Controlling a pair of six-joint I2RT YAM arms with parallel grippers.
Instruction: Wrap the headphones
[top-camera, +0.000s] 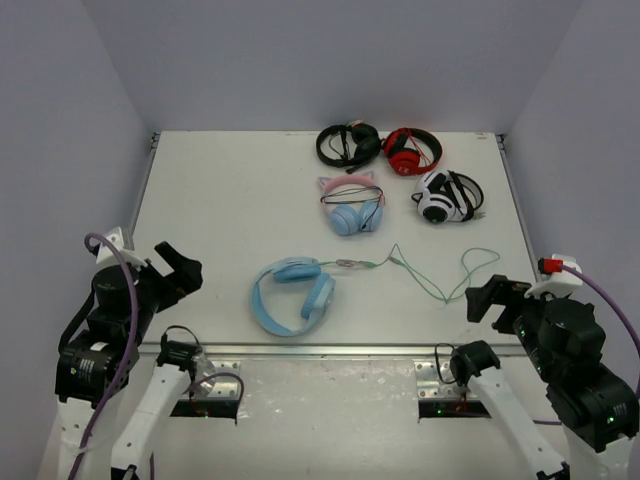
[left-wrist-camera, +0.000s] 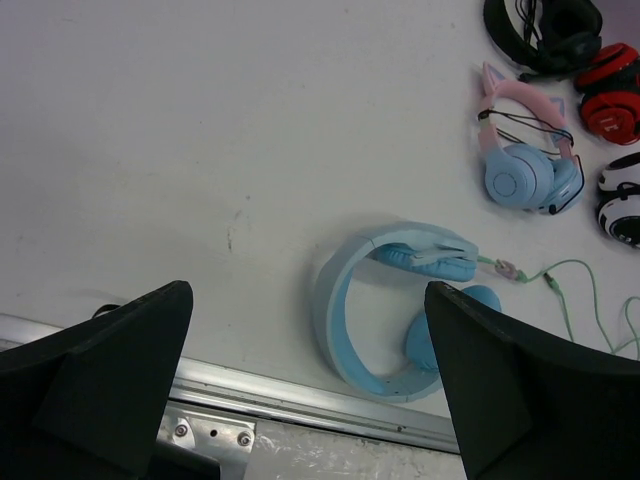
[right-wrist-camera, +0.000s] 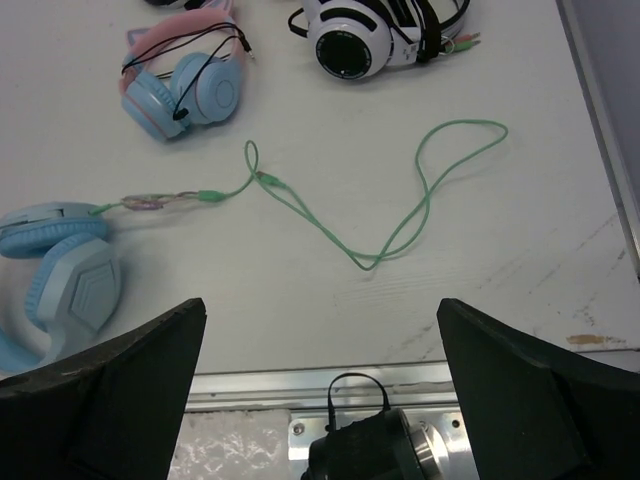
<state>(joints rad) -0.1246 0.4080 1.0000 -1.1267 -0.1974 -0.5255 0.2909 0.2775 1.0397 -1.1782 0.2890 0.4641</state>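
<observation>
The light blue headphones (top-camera: 298, 270) lie flat near the table's front edge, headband towards the left; they also show in the left wrist view (left-wrist-camera: 345, 300) and the right wrist view (right-wrist-camera: 70, 285). Their thin green cable (top-camera: 441, 299) trails loosely to the right in open loops (right-wrist-camera: 366, 265). My left gripper (top-camera: 182, 262) hangs open at the left, above the table's front edge, with the headphones ahead of it on the right (left-wrist-camera: 308, 295). My right gripper (top-camera: 490, 298) is open at the right, just short of the cable's nearest bend (right-wrist-camera: 320, 305). Neither holds anything.
At the back lie a pink-and-blue cat-ear pair (top-camera: 350, 205), a white-and-black pair (top-camera: 445, 197), a red pair (top-camera: 410, 150) and a black pair (top-camera: 348, 143). A metal rail (top-camera: 330, 350) runs along the table's front edge.
</observation>
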